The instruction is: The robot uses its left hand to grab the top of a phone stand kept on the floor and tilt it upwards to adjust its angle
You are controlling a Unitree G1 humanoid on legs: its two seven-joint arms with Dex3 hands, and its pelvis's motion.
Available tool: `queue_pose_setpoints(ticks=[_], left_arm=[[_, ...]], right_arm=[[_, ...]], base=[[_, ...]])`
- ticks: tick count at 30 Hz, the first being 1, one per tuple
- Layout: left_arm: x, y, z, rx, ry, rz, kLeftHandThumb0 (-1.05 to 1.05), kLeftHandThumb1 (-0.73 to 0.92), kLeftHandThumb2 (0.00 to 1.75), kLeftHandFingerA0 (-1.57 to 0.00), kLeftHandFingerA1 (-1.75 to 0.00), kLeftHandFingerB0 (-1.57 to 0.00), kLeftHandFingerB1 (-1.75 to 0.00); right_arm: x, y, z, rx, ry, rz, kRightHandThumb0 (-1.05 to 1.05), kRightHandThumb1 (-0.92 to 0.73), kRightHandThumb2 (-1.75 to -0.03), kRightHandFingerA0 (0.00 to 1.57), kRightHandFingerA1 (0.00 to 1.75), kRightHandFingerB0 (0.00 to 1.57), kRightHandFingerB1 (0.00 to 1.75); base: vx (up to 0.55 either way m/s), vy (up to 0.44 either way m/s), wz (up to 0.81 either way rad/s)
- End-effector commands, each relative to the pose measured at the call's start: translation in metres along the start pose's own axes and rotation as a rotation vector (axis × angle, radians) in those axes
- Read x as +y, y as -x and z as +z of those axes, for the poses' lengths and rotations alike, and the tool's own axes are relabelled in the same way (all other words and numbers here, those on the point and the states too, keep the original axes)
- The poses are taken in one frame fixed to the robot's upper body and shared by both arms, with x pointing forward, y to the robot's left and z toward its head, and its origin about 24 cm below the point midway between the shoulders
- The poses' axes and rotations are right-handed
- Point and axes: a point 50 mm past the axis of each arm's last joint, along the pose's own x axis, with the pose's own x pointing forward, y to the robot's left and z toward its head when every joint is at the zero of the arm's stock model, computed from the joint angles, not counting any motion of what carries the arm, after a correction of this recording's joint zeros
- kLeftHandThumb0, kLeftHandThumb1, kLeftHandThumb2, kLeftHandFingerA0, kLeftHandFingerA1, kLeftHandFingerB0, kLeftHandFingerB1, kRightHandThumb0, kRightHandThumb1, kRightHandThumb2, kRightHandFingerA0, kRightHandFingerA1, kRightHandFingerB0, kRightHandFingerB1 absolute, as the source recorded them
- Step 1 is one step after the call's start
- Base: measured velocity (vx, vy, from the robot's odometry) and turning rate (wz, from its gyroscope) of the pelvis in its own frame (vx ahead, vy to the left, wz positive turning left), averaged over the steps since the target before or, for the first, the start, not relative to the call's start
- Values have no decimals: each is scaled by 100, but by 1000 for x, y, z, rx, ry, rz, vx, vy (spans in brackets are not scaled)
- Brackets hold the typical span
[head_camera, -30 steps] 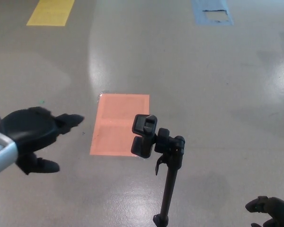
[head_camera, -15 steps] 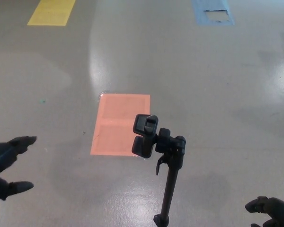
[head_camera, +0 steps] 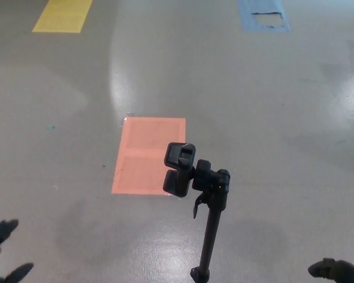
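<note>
Stand: the black metal phone stand [head_camera: 200,203] is seen upright on the grey floor [head_camera: 271,118]. Spread, empty left hand fingers [head_camera: 5,230] lie well apart to its left. The right hand [head_camera: 337,270] is nearer; its grip cannot be judged.

You have one view only, from the robot's head, looking steeply down and forward over the grey floor [head_camera: 271,118]. Nearest to you, low in the middle of the picture, stands the phone stand [head_camera: 200,194], seen from above. Beyond it lies the pink floor patch [head_camera: 147,147], and at the far top edge the yellow patch [head_camera: 62,15] and blue patch [head_camera: 262,15]. No second view shares this scene.
</note>
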Motion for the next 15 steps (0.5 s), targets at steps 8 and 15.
queue_pose_setpoints(ticks=[8,15], left_arm=[[-19,31,-63,296,339,61,-86,71,105,-14,-44,0,-17],[-20,35,-68,319,242,13,-86,66,101,-11,-42,-4,-23]], right_arm=[[15,1,-15,23,-29,-16,-29,-65,-112,1,49,0,47],[14,2,-16,23,-34,-25,-28,-66,-111,1,49,0,47]], base=[[0,0,0],[0,0,0]])
